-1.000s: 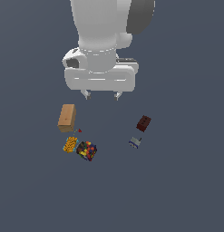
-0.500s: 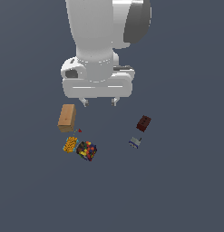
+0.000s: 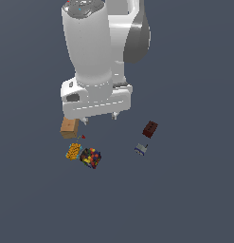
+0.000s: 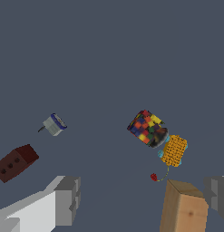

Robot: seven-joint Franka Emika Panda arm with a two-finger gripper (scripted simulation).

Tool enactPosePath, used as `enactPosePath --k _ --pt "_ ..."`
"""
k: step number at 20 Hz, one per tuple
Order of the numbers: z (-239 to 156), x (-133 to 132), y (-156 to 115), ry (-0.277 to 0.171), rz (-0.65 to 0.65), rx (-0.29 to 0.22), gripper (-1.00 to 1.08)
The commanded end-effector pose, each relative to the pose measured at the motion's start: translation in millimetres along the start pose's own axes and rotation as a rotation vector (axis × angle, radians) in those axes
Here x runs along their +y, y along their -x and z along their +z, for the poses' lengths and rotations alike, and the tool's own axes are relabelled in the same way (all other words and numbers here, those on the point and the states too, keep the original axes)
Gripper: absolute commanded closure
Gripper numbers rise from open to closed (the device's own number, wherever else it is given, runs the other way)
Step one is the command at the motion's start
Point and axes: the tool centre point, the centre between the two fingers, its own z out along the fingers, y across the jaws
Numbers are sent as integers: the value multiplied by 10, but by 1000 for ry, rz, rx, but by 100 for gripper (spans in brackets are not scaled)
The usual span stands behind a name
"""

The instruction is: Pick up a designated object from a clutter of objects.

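The gripper [image 4: 143,197] hangs wide open and holds nothing. The dark dotted box [image 4: 148,128] lies on the floor ahead of the fingers [image 4: 68,199], beyond the tan box [image 4: 185,209], touching the yellow-orange box [image 4: 173,150].

This is no real room but a simulator's bare scene: a flat, featureless slate-blue ground [image 3: 194,199] fills both views without walls, furniture or horizon. A smooth, glossy white robot arm [image 3: 92,57] stands over a few small, simply rendered blocks, such as a plain tan wooden box [image 3: 69,127].
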Motion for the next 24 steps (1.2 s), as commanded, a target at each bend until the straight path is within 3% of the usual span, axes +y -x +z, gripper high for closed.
enactPosePath --k 1,24 --pt "108 54 -30 0 -59 -2 -92" --pt "1153 520 -168 -8 -588 -19 -92"
